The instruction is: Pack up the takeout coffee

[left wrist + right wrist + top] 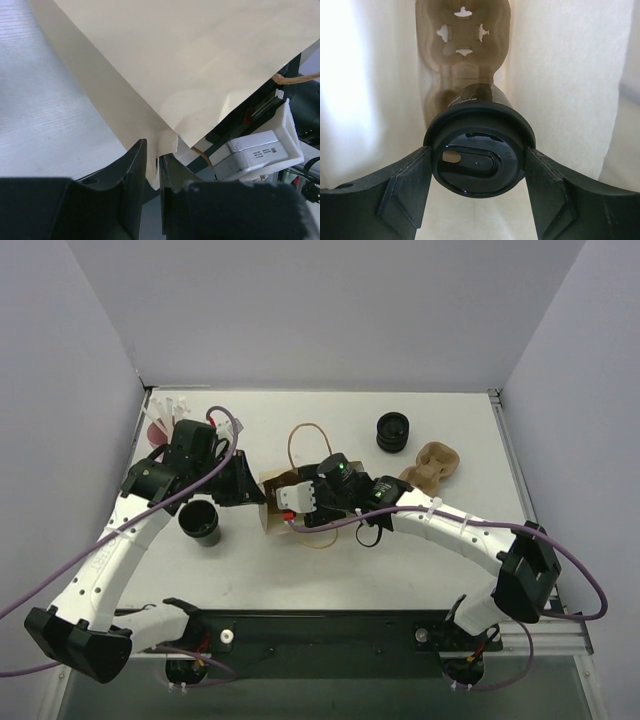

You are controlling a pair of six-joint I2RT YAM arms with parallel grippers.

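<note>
At the far left corner of the tabletop stands a pink cup of white sticks (165,422). Nearer the left edge sits a second black cup (200,522), with no lid that I can make out, untouched and apart from the bag.

The left gripper (152,150) has its fingers almost together, with the edge of the brown paper bag (272,512) loose between them. The bag stands upright near the middle of the tabletop.

The right gripper (477,155) reaches into the bag's mouth. Its 2 fingers press the lid of the takeout coffee (480,97) from either side, so the cup is inside the bag but held. Deeper in lies a pulp cup carrier (462,50).

Toward the far edge, right of middle, is a stack of black ribbed rings (393,432); a second pulp carrier (432,468) lies beside it.

The task looks well advanced: the coffee is in the bag. What probably remains is seating it in the carrier, letting go and pulling out.
</note>
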